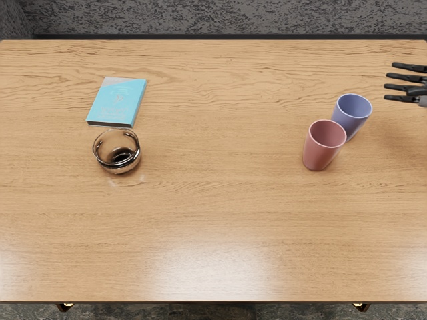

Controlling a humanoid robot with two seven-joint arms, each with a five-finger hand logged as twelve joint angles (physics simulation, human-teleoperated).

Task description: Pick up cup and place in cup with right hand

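Two cups stand upright on the worktop (220,200), pink (320,152) partly overlapping blue (351,121) in view. Right hand (417,89): fingers apart, empty, near the blue cup; its approach should avoid nudging either cup before closing evenly.

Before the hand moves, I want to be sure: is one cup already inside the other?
No, the pink cup stands in front of the blue cup.
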